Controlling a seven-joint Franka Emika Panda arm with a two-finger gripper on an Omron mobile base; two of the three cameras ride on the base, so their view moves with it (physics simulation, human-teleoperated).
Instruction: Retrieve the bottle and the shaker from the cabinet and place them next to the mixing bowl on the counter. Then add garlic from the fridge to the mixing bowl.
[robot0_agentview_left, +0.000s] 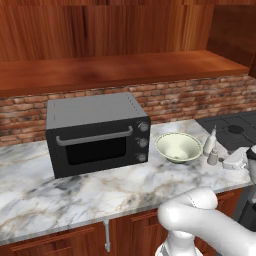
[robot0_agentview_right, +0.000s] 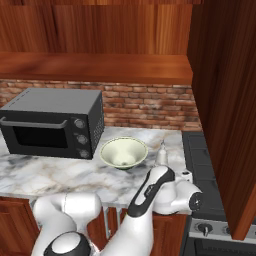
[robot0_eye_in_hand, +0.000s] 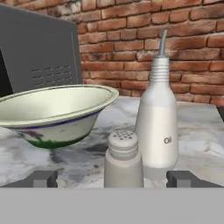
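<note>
The mixing bowl (robot0_agentview_left: 178, 146) (robot0_agentview_right: 123, 152) (robot0_eye_in_hand: 52, 111), pale green, sits on the marble counter right of the oven. Just to its right stands the white oil bottle (robot0_agentview_left: 210, 141) (robot0_agentview_right: 162, 153) (robot0_eye_in_hand: 157, 127) with a thin spout. The small grey-white shaker (robot0_agentview_left: 213, 157) (robot0_eye_in_hand: 122, 159) stands upright on the counter in front of the bottle. My gripper (robot0_eye_in_hand: 113, 179) (robot0_agentview_left: 226, 161) is low over the counter with its fingers open, one on each side of the shaker and well apart from it. No garlic is in view.
A dark toaster oven (robot0_agentview_left: 95, 132) (robot0_agentview_right: 50, 122) stands left of the bowl against the brick wall. The black stove (robot0_agentview_left: 235, 130) (robot0_agentview_right: 200, 165) lies to the right, beside a tall wooden cabinet (robot0_agentview_right: 225, 100). The counter's front edge (robot0_agentview_left: 75, 220) is close to my base.
</note>
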